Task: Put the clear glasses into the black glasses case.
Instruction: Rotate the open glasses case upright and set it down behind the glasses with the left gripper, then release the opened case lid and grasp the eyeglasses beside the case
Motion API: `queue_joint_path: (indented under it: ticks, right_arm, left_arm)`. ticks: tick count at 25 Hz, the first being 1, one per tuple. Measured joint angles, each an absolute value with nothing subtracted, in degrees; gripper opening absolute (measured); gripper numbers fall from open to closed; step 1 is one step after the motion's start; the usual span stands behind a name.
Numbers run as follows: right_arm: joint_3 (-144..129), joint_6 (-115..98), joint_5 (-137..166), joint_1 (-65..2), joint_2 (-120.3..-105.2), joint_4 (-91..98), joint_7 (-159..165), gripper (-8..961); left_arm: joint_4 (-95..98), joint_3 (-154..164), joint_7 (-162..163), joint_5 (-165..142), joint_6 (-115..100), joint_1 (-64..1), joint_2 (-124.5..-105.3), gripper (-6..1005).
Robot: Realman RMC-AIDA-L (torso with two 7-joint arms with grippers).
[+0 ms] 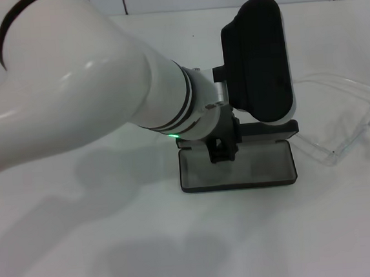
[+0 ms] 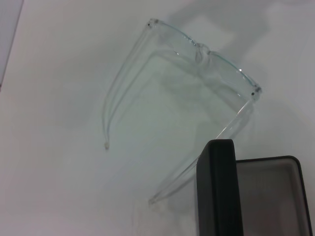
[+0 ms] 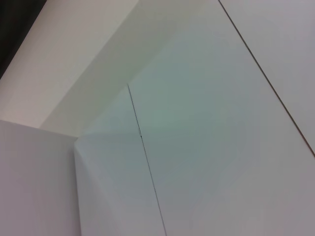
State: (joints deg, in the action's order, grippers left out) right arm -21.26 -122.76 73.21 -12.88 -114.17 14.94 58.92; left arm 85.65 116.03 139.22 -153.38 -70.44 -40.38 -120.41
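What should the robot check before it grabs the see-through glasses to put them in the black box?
1. Black glasses case open: ok, its lid stands up and the grey lining shows.
2. Case has room: ok, nothing lies on the lining.
3. Clear glasses located: ok, on the table beside the case on the robot's right, arms unfolded.
4. Glasses free of the case: cannot tell, one arm runs very close to the case's edge.
5. Left gripper ready: cannot tell, it hangs over the case.
6. Right gripper out of the way: cannot tell, it is not in view.
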Motion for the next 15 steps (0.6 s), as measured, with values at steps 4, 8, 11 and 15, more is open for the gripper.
queue_joint_path:
  ticks: [4, 8, 11, 15]
  right_arm:
    - [-21.1, -122.6, 73.2, -13.0, -114.13, 14.9, 58.9, 801]
    - [-20.9, -122.5, 73.2, -13.0, -114.06, 14.9, 58.9, 798]
    - [-21.1, -122.4, 73.5, -12.9, -113.72, 15.0, 58.9, 796]
    - [-21.5, -121.5, 75.5, -13.0, -112.68, 16.0, 59.1, 793]
  left_arm:
    - [85.7, 116.0, 139.2, -153.2, -70.3, -40.2, -120.40, 319]
    - [85.9, 116.0, 138.8, -152.2, -70.3, -40.1, -120.30, 343]
    - [86.3, 115.7, 138.5, -150.3, -70.3, -40.2, -120.17, 376]
    - [88.5, 115.4, 138.5, -149.7, -70.5, -39.8, -120.14, 459]
